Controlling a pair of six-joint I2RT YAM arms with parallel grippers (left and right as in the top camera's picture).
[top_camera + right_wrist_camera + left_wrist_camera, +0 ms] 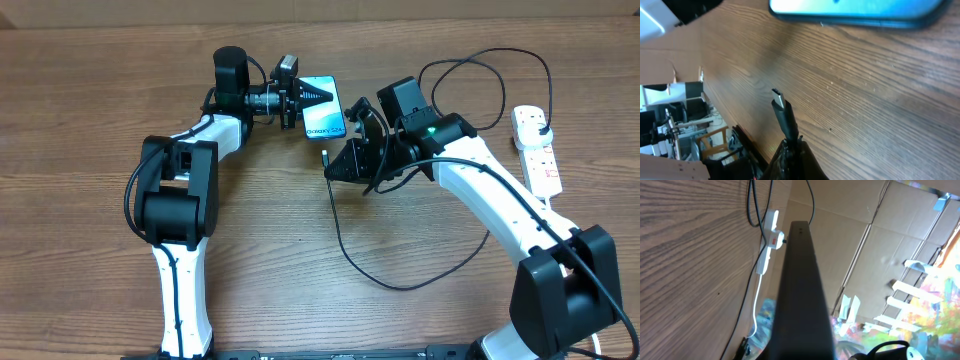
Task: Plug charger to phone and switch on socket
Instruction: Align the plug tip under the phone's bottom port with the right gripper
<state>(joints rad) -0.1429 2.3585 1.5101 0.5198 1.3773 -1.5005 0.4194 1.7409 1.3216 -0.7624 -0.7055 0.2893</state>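
The phone (325, 112) is held above the table with its light blue screen up. My left gripper (303, 95) is shut on its far-left end. In the left wrist view the phone (800, 290) is a dark slab seen edge-on. My right gripper (338, 166) is shut on the charger's black connector (325, 157), held just short of the phone's near end. In the right wrist view the connector tip (780, 104) sticks out of my fingers (792, 145) and points toward the phone (860, 11), with a gap between them. The white socket (537, 150) lies at the far right.
The black charger cable (400, 285) loops across the table in front of my right arm and up to the socket's far end. The socket (771, 232) and its thick white cord (757, 295) show in the left wrist view. Cardboard walls stand behind the table.
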